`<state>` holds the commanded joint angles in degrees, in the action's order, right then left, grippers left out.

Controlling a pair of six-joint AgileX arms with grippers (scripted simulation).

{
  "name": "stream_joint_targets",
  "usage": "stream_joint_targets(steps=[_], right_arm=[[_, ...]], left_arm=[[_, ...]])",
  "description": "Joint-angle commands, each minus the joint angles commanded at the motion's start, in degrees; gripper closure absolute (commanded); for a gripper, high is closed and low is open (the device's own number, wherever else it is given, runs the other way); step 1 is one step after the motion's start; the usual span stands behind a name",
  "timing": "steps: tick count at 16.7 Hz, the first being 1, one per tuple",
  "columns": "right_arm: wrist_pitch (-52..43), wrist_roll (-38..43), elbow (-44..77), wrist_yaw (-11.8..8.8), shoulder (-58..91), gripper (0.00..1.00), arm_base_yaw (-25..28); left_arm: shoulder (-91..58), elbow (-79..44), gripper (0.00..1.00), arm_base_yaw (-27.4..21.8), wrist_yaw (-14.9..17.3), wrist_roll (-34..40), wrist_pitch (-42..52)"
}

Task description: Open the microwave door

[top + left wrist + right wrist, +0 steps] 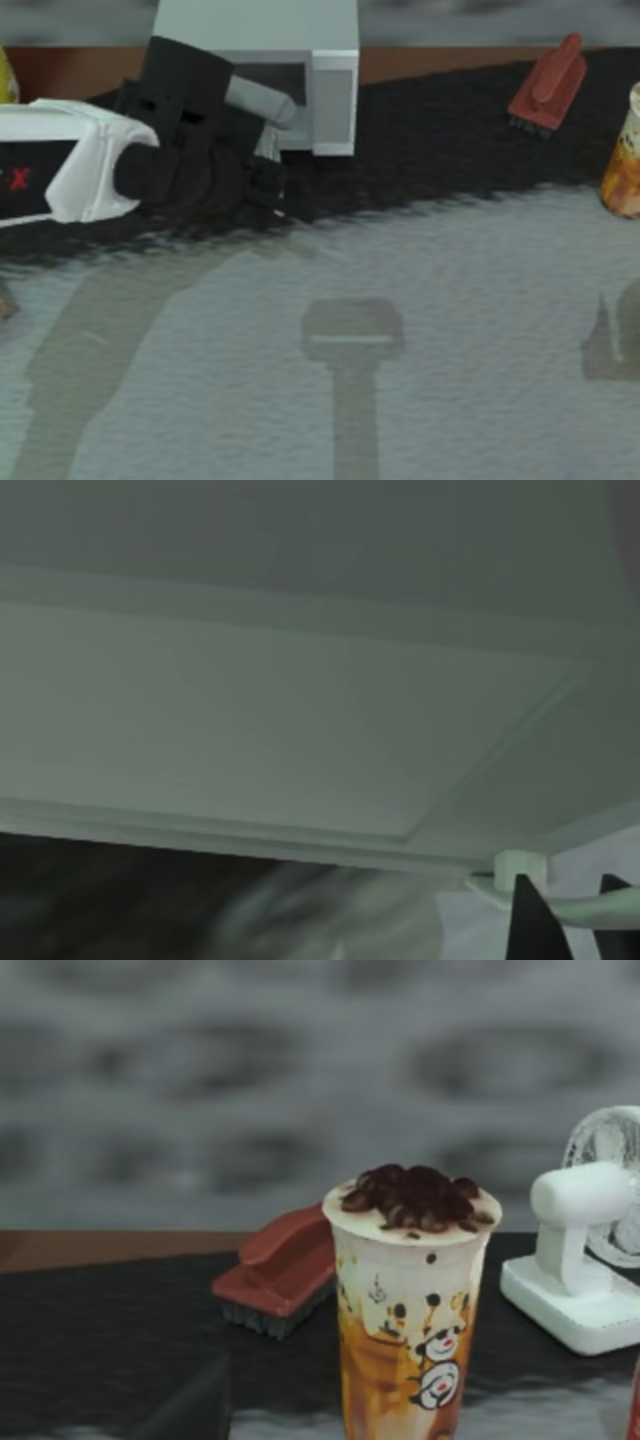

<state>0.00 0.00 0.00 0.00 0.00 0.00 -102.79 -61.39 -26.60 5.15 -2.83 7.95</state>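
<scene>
Top view: the boxy silver-white microwave is standing at the table's far edge, its silver-framed, grey-windowed microwave door swinging part-way out, and the black left gripper is reaching in just beside the door's free edge, nearer than any other arm. Left wrist view: the door panel is filling the frame, long axis running across, two dark fingertips straddling a pale handle, apparently clamping it. Right wrist view: the right gripper is lying out of sight, well apart from the microwave.

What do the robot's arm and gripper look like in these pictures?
The left arm has a white shell with a black panel bearing a red mark, then a black wrist. The left gripper is black, with dark pointed fingers. The right arm itself isn't in view.
</scene>
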Motion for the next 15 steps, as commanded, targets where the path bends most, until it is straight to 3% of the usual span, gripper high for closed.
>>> stream_joint_targets(steps=[7,15], right_arm=[[0.0,0.0,0.0,0.0,0.0,0.0,0.0],[0.0,0.0,0.0,0.0,0.0,0.0,0.0]], left_arm=[[1.3,1.5,1.0,1.9,2.4,-3.7,0.1],[1.3,1.5,1.0,1.9,2.4,-3.7,0.1]])
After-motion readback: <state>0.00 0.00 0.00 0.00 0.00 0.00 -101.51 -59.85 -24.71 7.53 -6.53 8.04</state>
